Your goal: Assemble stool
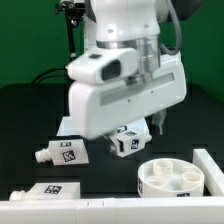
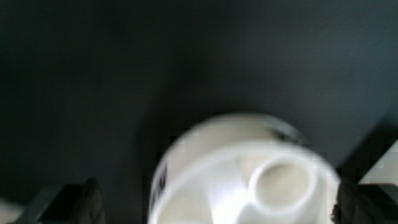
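Note:
The stool's round white seat [image 1: 178, 180], with several holes, lies at the exterior view's lower right. One short white leg [image 1: 62, 153] with a tag lies on the black table at the left. A second leg [image 1: 125, 142] lies just under my hand. A third tagged leg [image 1: 50, 190] rests at the bottom left against a white rail. My gripper [image 1: 138, 133] hangs low over the second leg, its fingers mostly hidden by the hand. In the wrist view the seat [image 2: 240, 170] is a blurred white shape between the dark fingertips [image 2: 71, 202], and the gripper [image 2: 222, 212] is open.
A white rail [image 1: 70, 207] runs along the bottom edge of the exterior view, and a white wall piece [image 1: 208, 162] stands just right of the seat. The arm's bulky white body [image 1: 125, 85] hides the middle of the table.

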Controlling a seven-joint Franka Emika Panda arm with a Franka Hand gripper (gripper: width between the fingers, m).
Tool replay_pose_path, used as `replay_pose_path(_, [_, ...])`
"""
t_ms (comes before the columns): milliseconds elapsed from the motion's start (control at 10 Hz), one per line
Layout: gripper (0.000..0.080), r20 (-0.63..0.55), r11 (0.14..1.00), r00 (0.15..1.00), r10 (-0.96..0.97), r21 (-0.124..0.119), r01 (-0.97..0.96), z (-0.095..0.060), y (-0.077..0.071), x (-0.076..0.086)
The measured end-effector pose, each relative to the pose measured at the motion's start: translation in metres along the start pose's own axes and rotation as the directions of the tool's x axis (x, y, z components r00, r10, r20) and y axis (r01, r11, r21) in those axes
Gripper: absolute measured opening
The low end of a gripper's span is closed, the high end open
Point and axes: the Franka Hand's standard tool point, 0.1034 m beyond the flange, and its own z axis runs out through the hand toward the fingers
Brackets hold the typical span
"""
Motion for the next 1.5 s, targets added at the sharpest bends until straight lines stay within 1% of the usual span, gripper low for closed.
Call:
replay_pose_path(100, [0.0648, 0.016, 0.996, 0.996, 0.09, -0.001, -0.09, 0.005, -0.011, -0.022])
replay_pose_path(200, [0.0648, 0.02, 0.995, 0.995, 0.099, 0.004, -0.099, 0.006, -0.01, -0.027])
replay_pose_path(300, [0.0648, 0.018, 0.988, 0.988, 0.153, 0.007, -0.153, 0.007, -0.011, -0.025])
replay_pose_path(400, [0.0648, 0.017, 0.964, 0.964, 0.265, 0.014, -0.265, 0.007, -0.014, -0.024])
replay_pose_path(500, [0.0648, 0.018, 0.948, 0.948, 0.317, 0.015, -0.317, 0.008, -0.015, -0.024])
replay_pose_path(600, [0.0648, 0.032, 0.87, 0.87, 0.492, 0.012, -0.493, 0.011, -0.019, -0.029])
replay_pose_path(700, [0.0648, 0.043, 0.802, 0.801, 0.597, 0.005, -0.598, 0.012, -0.024, -0.036])
replay_pose_path(800, [0.0648, 0.049, 0.715, 0.714, 0.698, 0.012, -0.699, 0.011, -0.025, -0.04])
replay_pose_path(900, [0.0648, 0.047, 0.661, 0.661, 0.749, 0.022, -0.75, 0.009, -0.021, -0.041])
replay_pose_path(1100, [0.0648, 0.055, 0.584, 0.585, 0.809, 0.022, -0.811, 0.011, -0.027, -0.039])
replay_pose_path(1200, [0.0648, 0.072, 0.506, 0.508, 0.859, 0.035, -0.862, 0.014, -0.026, -0.044])
replay_pose_path(1300, [0.0648, 0.107, 0.371, 0.373, 0.922, 0.044, -0.928, 0.023, -0.022, -0.057])
replay_pose_path(1400, [0.0648, 0.135, 0.275, 0.278, 0.951, 0.042, -0.96, 0.032, -0.023, -0.07])
replay_pose_path(1500, [0.0648, 0.16, 0.206, 0.21, 0.964, 0.04, -0.978, 0.04, -0.025, -0.081])
